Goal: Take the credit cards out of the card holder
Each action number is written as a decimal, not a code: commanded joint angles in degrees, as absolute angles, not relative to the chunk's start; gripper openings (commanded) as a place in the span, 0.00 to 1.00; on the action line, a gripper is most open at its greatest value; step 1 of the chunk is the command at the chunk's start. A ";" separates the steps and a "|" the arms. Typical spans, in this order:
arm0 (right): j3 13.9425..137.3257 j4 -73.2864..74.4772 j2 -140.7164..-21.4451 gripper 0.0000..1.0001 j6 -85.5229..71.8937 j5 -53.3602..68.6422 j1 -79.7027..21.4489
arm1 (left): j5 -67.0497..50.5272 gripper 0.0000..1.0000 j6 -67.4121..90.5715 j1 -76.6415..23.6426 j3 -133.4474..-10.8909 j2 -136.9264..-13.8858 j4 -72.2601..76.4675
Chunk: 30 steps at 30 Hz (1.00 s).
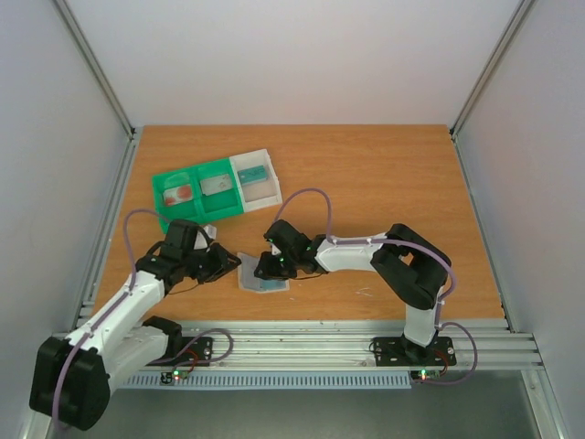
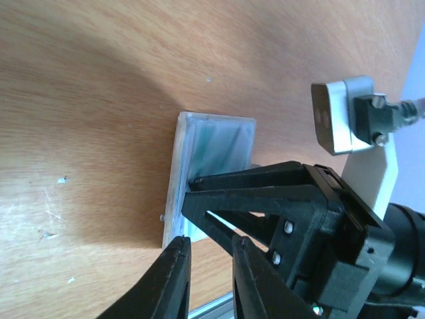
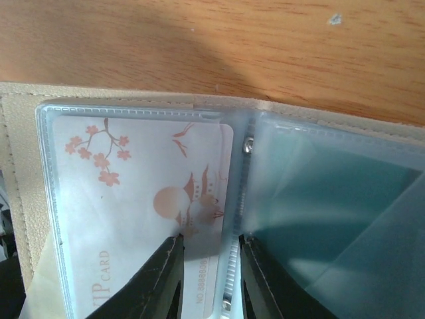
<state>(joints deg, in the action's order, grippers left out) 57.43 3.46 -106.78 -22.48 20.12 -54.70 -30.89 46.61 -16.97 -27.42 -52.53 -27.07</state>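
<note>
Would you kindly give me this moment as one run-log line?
card holder open | right hand at white card | left hand beside it | teal card also sleeved

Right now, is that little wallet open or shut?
Open. The card holder lies spread, both clear pocket pages showing, with a white card inside one.

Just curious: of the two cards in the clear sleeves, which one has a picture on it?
The white card, printed with red blossoms and a sun; the teal card beside it looks plain.
</note>
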 commanded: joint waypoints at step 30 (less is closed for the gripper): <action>55.05 -4.34 -108.20 0.18 -23.59 23.22 -54.73 | -21.64 0.07 41.09 -17.78 -23.67 -69.60 -20.74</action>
<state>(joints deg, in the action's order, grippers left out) 55.81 -1.06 -107.15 -21.61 21.65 -55.00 -23.51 42.52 -17.50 -24.58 -68.86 -23.29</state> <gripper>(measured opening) 0.179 0.067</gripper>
